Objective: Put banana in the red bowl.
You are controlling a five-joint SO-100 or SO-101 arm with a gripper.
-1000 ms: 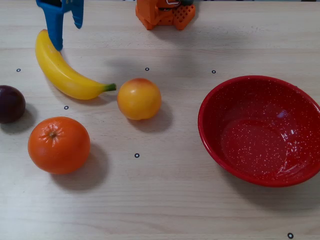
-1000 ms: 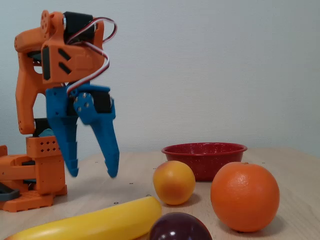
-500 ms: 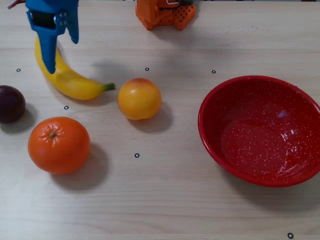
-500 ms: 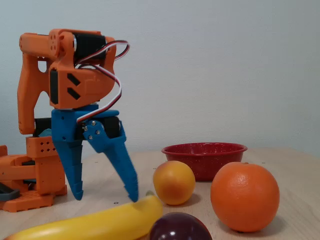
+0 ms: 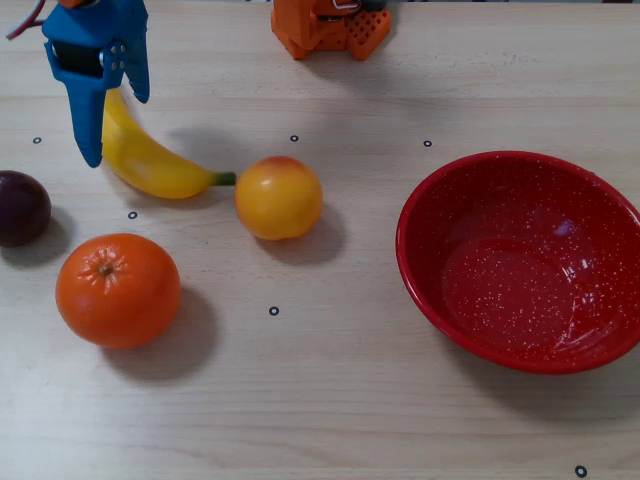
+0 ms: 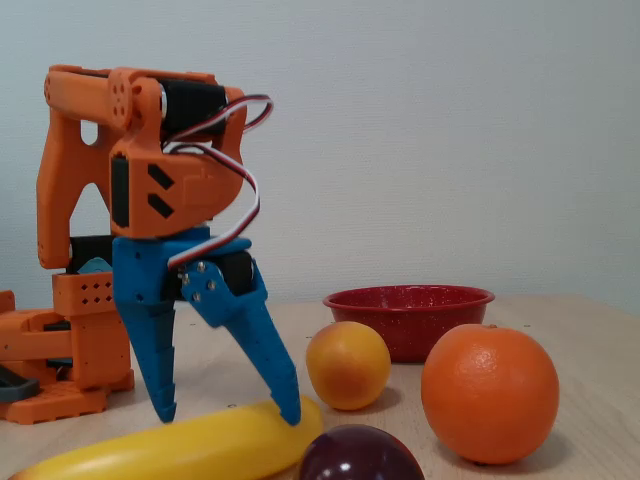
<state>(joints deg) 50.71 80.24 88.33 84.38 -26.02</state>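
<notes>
Pincer (image 6: 228,415) agape astride banana (image 5: 150,160) — bowl (image 5: 520,260) apart.

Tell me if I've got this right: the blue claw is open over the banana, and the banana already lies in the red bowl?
Not quite. The claw is open over the banana, but the overhead view shows the banana on the table, well left of the empty bowl.

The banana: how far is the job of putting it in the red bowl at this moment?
Done: nothing is in the red bowl yet; the banana lies on the table near the yellow-orange fruit. In hand: the gripper is open, its blue fingers straddling the banana, one tip at its top; no grasp is visible. Left: close, lift, carry to the bowl, release.
</notes>
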